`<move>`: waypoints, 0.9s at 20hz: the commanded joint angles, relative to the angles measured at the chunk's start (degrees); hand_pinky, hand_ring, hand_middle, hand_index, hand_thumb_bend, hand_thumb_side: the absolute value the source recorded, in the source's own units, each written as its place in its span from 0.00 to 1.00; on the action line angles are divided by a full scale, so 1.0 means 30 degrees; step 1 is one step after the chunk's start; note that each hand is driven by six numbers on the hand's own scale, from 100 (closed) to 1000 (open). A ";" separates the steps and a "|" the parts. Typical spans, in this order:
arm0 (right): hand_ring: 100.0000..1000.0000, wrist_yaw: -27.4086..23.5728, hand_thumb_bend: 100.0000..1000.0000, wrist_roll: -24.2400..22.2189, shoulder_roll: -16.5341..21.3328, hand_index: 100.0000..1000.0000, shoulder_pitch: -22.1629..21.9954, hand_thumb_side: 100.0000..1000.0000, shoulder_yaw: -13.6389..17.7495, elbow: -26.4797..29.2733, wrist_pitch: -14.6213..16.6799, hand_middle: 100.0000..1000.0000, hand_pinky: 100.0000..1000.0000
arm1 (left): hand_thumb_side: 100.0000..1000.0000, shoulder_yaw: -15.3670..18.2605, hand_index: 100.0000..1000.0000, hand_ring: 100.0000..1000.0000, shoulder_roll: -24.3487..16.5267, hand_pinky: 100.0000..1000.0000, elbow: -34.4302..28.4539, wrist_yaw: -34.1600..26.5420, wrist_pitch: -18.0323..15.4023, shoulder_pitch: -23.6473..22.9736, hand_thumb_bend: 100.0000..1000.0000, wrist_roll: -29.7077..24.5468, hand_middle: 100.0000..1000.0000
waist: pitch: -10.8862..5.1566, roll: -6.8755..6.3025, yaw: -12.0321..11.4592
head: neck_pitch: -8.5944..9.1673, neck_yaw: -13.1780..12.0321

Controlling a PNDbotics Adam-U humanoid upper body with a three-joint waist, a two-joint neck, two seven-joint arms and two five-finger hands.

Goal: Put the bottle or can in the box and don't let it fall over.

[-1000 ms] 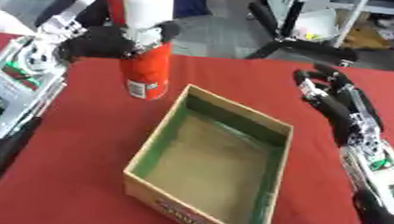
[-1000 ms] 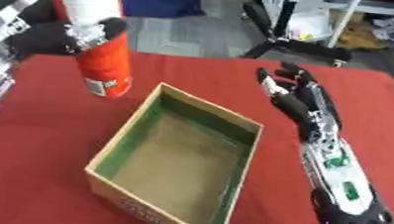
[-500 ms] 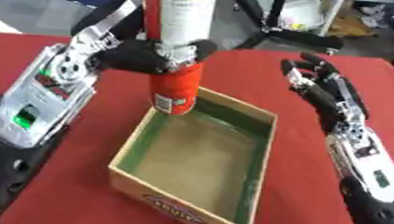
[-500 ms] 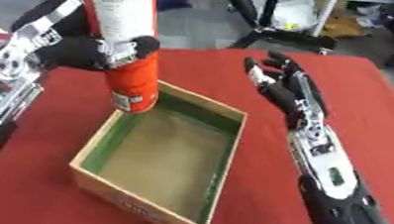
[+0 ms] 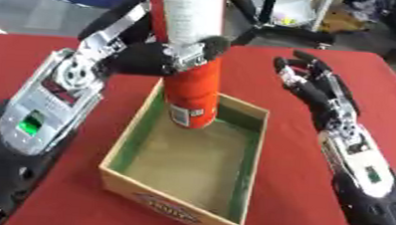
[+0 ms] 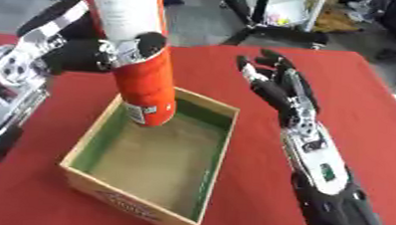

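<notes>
**Can held upright over the far end of the box**

I have the left hand [image 5: 153, 57] wrapped around the tall red-and-white cylindrical can [image 5: 189, 74], fingers and thumb curled round it about where the pale upper label meets the red lower body. The can stands upright, its top cut off by the upper edge of both views. Its base sits over the far end of the open wooden box with a green-painted inner wall [image 5: 243, 160], close to the far-left corner; I cannot tell whether the base touches the box floor or hangs just above it.

The box lies askew on the red tablecloth [image 5: 300, 191], its near end showing a printed label. Nothing else is visible inside it.

My right hand [image 6: 277, 90] is raised to the right of the box, apart from it, fingers spread and pointing away from me, holding nothing. The right forearm runs down to the lower right corner.
</notes>
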State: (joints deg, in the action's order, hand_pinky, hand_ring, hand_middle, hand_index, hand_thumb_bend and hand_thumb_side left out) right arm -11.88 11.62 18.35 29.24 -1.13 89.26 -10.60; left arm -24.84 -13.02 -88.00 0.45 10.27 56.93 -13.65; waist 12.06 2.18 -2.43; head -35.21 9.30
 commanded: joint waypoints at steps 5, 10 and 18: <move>0.81 -0.0017 0.32 0.0007 0.0247 0.85 0.0240 0.28 0.0041 0.0269 0.0001 0.76 0.71 | 0.70 0.0395 0.90 0.97 -0.0168 0.96 0.0378 0.2031 -0.1064 0.0034 0.55 -0.1105 0.88 | -0.0401 0.0018 -0.0032 | 0.0129 0.0149; 0.81 -0.0047 0.32 0.0023 0.0249 0.85 0.0245 0.28 0.0049 0.0265 -0.0001 0.76 0.71 | 0.68 0.0591 0.88 0.96 -0.0191 0.94 0.0553 0.2001 -0.1239 -0.0055 0.50 -0.0940 0.86 | -0.0426 0.0060 -0.0086 | 0.0171 0.0168; 0.81 -0.0068 0.31 0.0085 0.0260 0.85 0.0192 0.28 0.0098 0.0256 -0.0001 0.76 0.71 | 0.66 0.1051 0.87 0.94 -0.0483 0.91 0.0303 0.1367 -0.1011 -0.0290 0.41 -0.0308 0.85 | -0.0511 0.0101 -0.0160 | 0.0219 0.0231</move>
State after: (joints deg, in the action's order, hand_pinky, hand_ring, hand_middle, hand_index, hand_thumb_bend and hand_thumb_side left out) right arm -11.88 11.64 18.34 29.22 -1.13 89.25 -10.59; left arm -22.61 -13.31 -85.91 5.14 7.18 55.27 -15.08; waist 12.00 2.52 -2.88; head -35.13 9.79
